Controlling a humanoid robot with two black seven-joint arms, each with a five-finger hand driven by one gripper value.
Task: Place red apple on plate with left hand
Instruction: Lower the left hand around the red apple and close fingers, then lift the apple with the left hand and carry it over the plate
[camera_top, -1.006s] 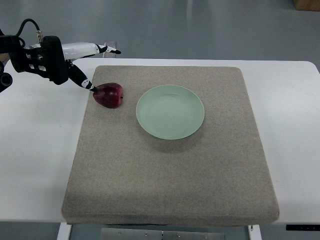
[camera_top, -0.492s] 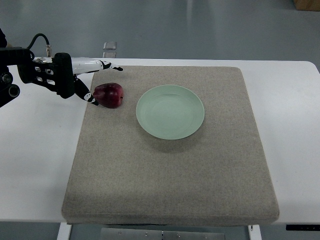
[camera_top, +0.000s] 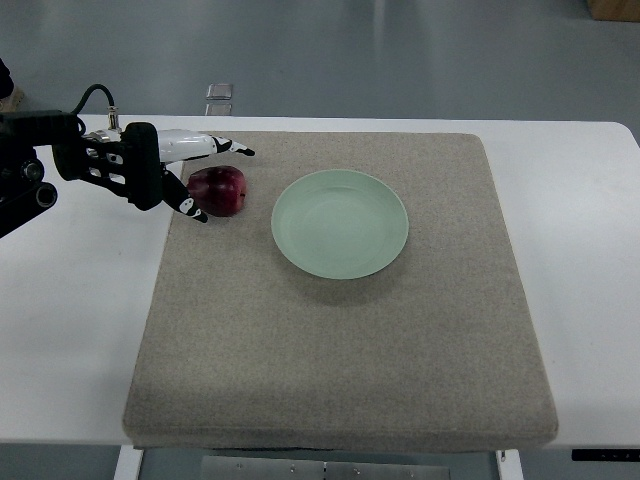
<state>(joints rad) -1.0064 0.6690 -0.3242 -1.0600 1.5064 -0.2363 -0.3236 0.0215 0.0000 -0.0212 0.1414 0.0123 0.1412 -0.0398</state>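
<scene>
A dark red apple (camera_top: 221, 190) lies on the grey mat (camera_top: 340, 330), just left of a pale green plate (camera_top: 340, 223). My left hand (camera_top: 210, 180) comes in from the left edge and brackets the apple: white fingers (camera_top: 205, 146) reach over its far side, and the thumb tip sits at its near left. The fingers are spread around the apple and have not closed on it. The plate holds nothing. The right arm does not show.
The mat covers most of a white table (camera_top: 70, 320). A small clear item (camera_top: 219, 91) lies on the floor beyond the table's far edge.
My left hand has moved right and slightly nearer, from beside the apple's left to straddling it. The apple has stayed where it was.
</scene>
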